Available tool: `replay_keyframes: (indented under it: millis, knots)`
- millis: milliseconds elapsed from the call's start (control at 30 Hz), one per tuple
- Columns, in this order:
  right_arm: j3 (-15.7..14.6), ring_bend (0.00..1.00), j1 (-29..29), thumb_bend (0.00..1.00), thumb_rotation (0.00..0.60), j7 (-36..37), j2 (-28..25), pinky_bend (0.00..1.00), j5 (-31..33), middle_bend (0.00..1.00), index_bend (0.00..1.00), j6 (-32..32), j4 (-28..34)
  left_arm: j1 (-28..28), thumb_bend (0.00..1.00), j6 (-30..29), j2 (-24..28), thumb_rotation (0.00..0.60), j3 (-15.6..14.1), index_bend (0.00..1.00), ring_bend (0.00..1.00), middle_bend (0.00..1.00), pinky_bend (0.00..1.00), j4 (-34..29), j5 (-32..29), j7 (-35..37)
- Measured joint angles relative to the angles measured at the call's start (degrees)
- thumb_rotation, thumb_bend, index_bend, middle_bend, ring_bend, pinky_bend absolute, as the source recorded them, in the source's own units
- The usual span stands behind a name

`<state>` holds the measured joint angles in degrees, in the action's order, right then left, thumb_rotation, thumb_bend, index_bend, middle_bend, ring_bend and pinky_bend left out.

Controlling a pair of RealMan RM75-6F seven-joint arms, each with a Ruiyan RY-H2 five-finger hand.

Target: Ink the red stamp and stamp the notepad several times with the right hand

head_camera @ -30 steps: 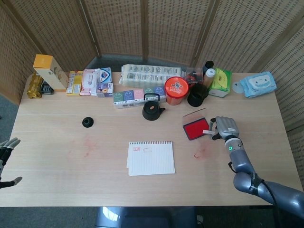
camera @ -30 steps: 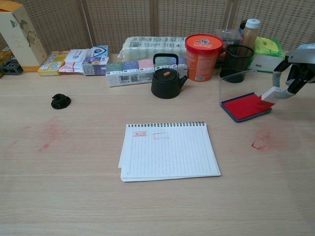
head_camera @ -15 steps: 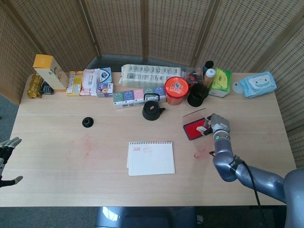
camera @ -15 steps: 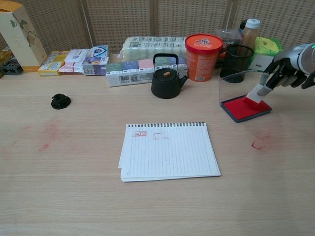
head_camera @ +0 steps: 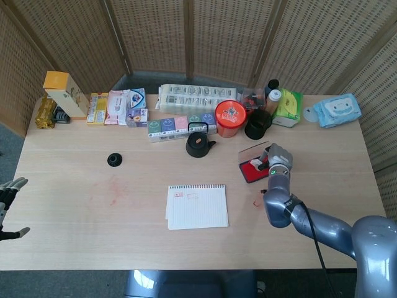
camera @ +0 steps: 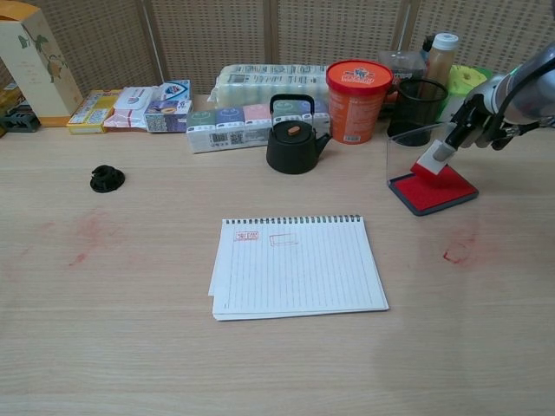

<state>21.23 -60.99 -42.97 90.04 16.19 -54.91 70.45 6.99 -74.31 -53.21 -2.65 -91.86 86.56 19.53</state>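
The right hand (camera: 482, 117) is closed around the white-handled red stamp (camera: 430, 159), which is held tilted with its red face just above the red ink pad (camera: 434, 188) at the right of the table (head_camera: 74, 205), just near of the black pen cup (camera: 417, 112). The pad's clear lid stands raised at its far-left edge. The left hand (head_camera: 7, 208) is seen only at the left edge of the head view, fingers spread and nothing held.

The notepad (camera: 297, 266) lies near the table's middle, well apart from the stamp. Two red marks (camera: 264, 237) are already printed along its top-left lines, so some stamping is judged done. Inking is under way now; further prints on the paper remain, since the task calls for several.

Compared with a second ago, the stamp has been carried leftward from beside the pad's right edge, where it hung clear, and now hovers over the inked surface. The forearm has swung inward with it. The notepad, kettle (camera: 293, 137) and left hand are unchanged.
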Motion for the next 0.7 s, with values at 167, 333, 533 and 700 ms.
replay_keyframes:
  millis: [167,333,533,700]
  knots:
    - [0.5,1.00,-0.7,0.59,0.600,-4.4,1.9,1.00,2.8,1.00,0.72,-0.8,-2.9,0.2,0.00,0.4,0.0,0.600,0.0,0.00,0.00,0.00,0.01,0.2,-0.3,0.3]
    - [1.7,1.00,-1.5,0.59,0.600,-10.5,3.3,1.00,6.7,1.00,0.72,-2.2,-5.1,0.5,0.00,1.1,0.0,0.600,0.0,0.00,0.00,0.00,0.01,0.2,-0.5,0.3]
    - [4.8,1.00,-1.6,0.60,0.600,-16.1,4.8,1.00,9.6,1.00,0.73,-2.7,-8.2,0.7,0.00,1.7,0.0,0.600,0.0,0.00,0.00,0.00,0.01,0.2,-0.9,0.1]
    - [6.6,1.00,-0.5,0.60,0.600,-15.8,5.9,1.00,6.9,1.00,0.73,-2.1,-9.4,0.8,0.00,1.8,0.0,0.600,0.0,0.00,0.00,0.00,0.01,0.1,-1.0,0.0]
